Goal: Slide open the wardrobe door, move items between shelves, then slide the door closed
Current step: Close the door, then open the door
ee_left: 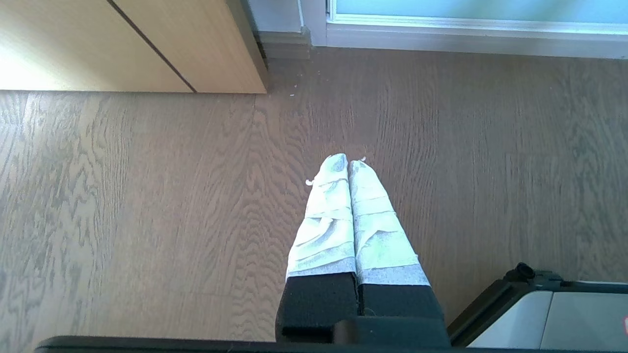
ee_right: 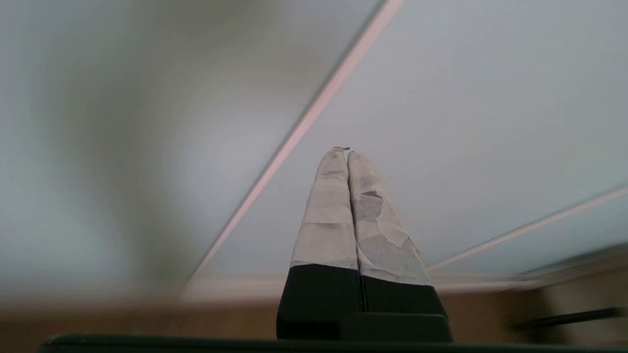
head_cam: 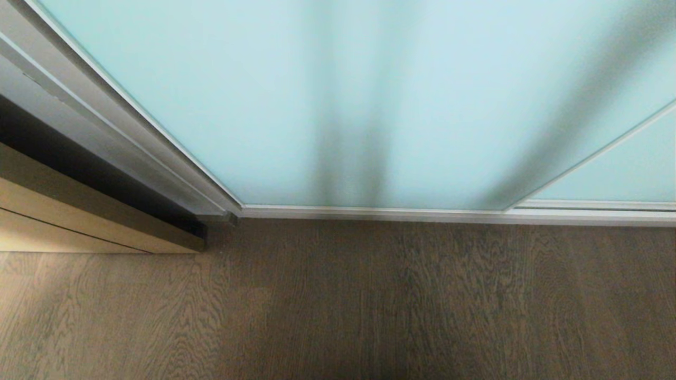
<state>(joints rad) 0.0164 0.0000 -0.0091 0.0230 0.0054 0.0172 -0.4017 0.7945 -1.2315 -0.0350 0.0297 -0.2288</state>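
Sliding wardrobe door [head_cam: 327, 95]: fills my head view from 10 to 2 o'clock, frosted aqua, its bottom rail meeting the floor [head_cam: 338, 306]. I judge it closed, since nothing of the inside shows.
Second glass panel [head_cam: 618, 174]: at 3 o'clock, behind a slanting metal edge; the two overlap there, as sliding panels do.
Tan wooden door [head_cam: 79, 221]: at 8 o'clock, not my target.
Items and shelves: hidden behind the glass, so I cannot count them.
Left gripper [ee_left: 348, 164]: taped fingers pressed together, empty, pointing level over bare floor, well away from the door. I read it as parked.
Right gripper [ee_right: 342, 152]: fingers together, holding nothing, aimed at the glass near a frame strip. I judge it is going for that edge to push the panel sideways; contact I cannot confirm.
Count: three glass panels, two grippers, one wooden door.
Stage: opening not yet begun, by my reading.
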